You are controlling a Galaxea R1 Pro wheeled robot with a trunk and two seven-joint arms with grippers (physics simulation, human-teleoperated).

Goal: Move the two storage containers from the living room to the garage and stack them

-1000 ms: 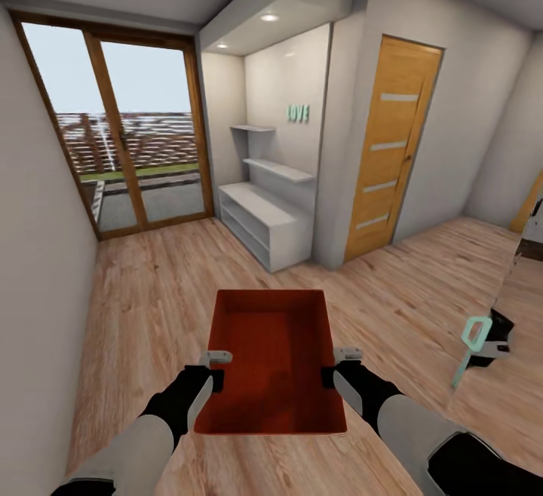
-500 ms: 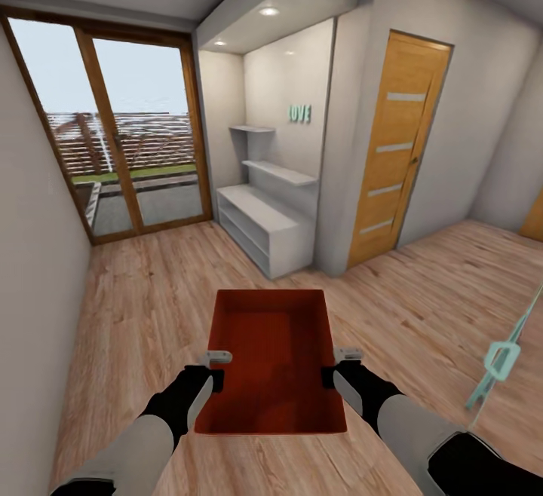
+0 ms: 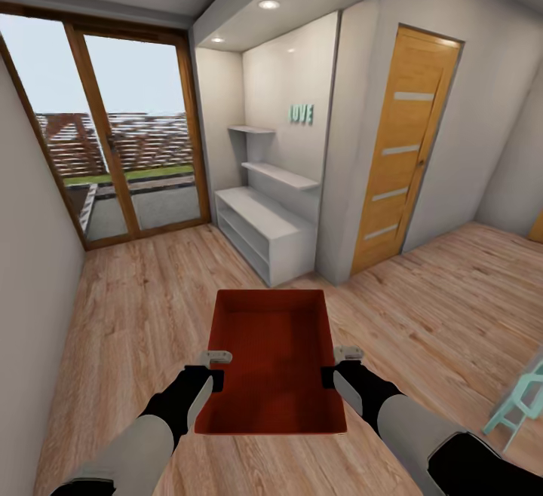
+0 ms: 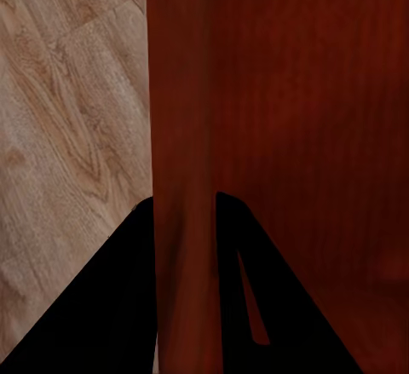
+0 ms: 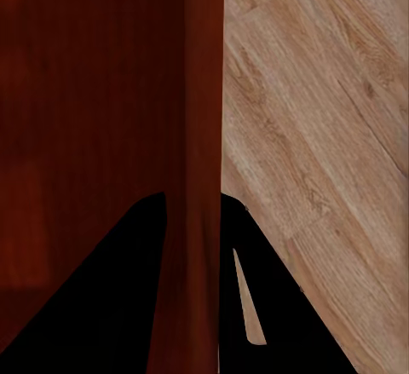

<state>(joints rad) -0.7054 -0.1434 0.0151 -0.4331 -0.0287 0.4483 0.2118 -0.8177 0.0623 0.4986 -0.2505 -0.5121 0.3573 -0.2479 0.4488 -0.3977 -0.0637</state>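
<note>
Transit step, judging by the light wood plank floor [image 3: 136,307]. Matte orange-red topless rectangular bin [image 3: 271,364] carried dead centre; left gripper [image 3: 215,369] and right gripper [image 3: 337,368] each pinch a side wall. Next: steer to garage, maybe via honey-wood door [image 3: 403,149] at 1 o'clock.

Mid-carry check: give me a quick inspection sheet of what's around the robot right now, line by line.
Surface: light wood plank floor; no table in use.
Job's things: one orange-red bin, open top, empty, held level above the floor.
Clutter: pale teal frame at the right edge, cut off; cannot identify.
Grippers: left hand clamped on the bin's left wall, right hand on its right wall.
Cables: nothing seen.
Surroundings: glass patio doors, white shelf unit, honey-wood door closed, teal wall letters.
</note>
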